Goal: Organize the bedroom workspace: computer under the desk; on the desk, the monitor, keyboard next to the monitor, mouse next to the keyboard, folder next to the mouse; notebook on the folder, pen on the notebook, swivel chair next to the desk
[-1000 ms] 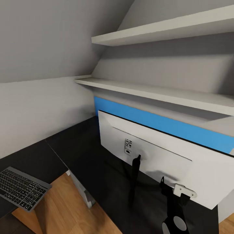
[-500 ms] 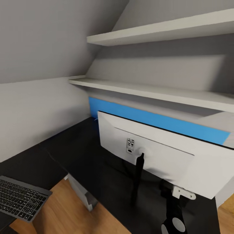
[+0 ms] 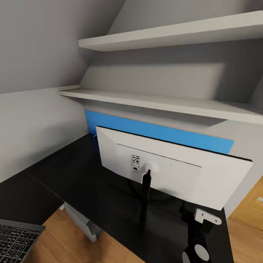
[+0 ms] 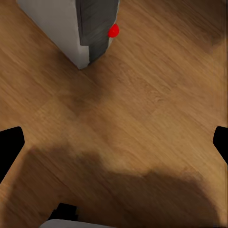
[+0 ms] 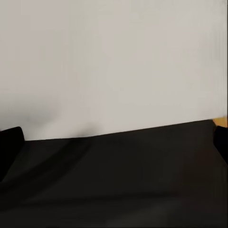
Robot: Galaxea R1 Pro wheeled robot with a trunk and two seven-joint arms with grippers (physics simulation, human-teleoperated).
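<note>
- The wide monitor [image 3: 171, 170], light-grey back toward me, stands mid-frame on the glossy black bench [image 3: 73, 171], already where the task wants it.
- The slim dark-grey keyboard [image 3: 16, 241] sits at lower left.
- My left end effector [image 4: 114, 142] hangs wide open and empty over the wooden floor [image 4: 142, 104].
- My right end effector [image 5: 114, 147], open and empty, faces the monitor's back.

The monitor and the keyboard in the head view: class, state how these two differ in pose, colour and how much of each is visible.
Pose: the monitor stands upright on a thin black stand, while the keyboard lies flat.
Colour: the monitor shows a light-grey back; the keyboard is dark grey with black keys.
Visibility: the monitor is seen whole; the keyboard is cut off at the picture's corner.
Shared: both rest on the black desk.
</note>
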